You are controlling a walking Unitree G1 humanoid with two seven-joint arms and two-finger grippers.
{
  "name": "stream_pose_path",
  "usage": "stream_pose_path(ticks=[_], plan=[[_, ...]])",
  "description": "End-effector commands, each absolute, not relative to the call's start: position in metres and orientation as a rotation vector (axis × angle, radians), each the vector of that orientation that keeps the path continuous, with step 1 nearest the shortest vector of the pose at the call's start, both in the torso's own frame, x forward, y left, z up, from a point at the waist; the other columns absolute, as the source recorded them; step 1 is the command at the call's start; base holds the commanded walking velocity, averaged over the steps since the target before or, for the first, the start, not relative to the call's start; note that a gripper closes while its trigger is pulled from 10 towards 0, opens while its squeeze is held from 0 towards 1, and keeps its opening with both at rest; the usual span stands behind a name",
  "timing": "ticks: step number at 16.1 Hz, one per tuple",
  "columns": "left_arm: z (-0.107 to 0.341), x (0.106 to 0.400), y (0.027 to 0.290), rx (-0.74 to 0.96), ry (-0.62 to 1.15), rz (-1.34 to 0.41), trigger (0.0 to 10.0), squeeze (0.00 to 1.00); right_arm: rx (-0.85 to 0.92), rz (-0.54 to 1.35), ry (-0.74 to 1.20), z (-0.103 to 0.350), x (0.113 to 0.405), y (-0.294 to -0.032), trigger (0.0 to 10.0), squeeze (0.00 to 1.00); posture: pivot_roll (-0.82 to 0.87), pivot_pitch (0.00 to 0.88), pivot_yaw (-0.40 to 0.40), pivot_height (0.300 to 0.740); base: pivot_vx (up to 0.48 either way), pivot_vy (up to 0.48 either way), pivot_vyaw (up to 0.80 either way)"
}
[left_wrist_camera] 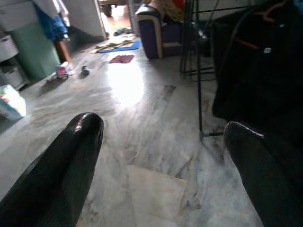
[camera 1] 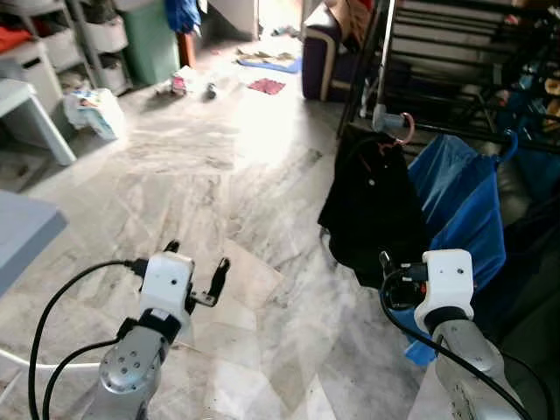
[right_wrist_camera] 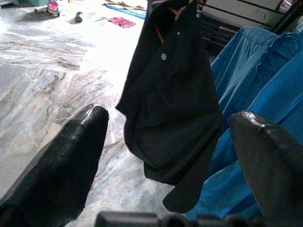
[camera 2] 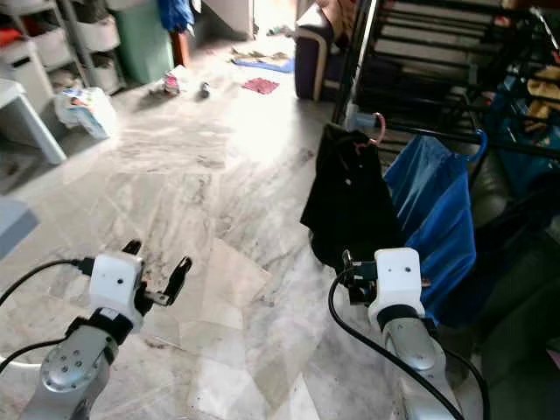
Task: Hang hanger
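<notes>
A black shirt [camera 1: 372, 210] hangs on a pink hanger [camera 1: 405, 128] hooked over the rail of a black drying rack [camera 1: 472, 136]. Beside it on the same rail hangs a blue garment [camera 1: 459, 197] on a blue hanger [camera 1: 510, 142]. My right gripper [right_wrist_camera: 170, 118] is open with nothing between its fingers. It is low in front of the black shirt's hem and apart from it. My left gripper [camera 1: 198, 255] is open over the marble floor, well left of the rack and holding nothing.
A purple sofa [camera 1: 319, 48] stands behind the rack. Far left are a white table [camera 1: 26, 105], a plastic bag [camera 1: 92, 109], a green cabinet [camera 1: 153, 39] and shelves. Small items and cloths [camera 1: 267, 86] lie on the far floor. A grey surface [camera 1: 22, 227] juts in at the left.
</notes>
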State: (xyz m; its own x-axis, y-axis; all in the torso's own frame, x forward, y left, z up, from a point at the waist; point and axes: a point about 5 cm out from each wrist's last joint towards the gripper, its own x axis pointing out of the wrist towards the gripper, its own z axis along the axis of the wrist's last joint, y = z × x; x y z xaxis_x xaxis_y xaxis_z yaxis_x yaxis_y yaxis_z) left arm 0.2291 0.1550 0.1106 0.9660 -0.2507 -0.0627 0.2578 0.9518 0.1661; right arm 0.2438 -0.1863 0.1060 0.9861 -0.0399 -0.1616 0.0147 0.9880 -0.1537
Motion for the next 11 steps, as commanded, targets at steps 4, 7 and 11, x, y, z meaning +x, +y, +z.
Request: stream_pose_path(ticks=[4,7,11], plan=[[0.108,0.234,0.141,0.145,0.061,-0.288,10.0,0.00,-0.157,-0.069,0.172,0.103,0.241,-0.188,10.0,0.00,0.00,0.047,-0.020,0.740,0.000,0.000,0.00],[0.106,0.242,0.137,0.086,0.073,-0.233,10.0,0.00,-0.150,-0.105,0.194,0.101,0.246,-0.192,10.0,0.00,0.01,0.044,-0.025,0.740,0.000,0.000,-0.27],[0.105,0.239,0.130,0.048,0.073,-0.308,10.0,0.00,-0.157,-0.098,0.180,0.104,0.253,-0.193,10.0,0.00,0.01,0.041,-0.033,0.740,0.000,0.000,-0.80]])
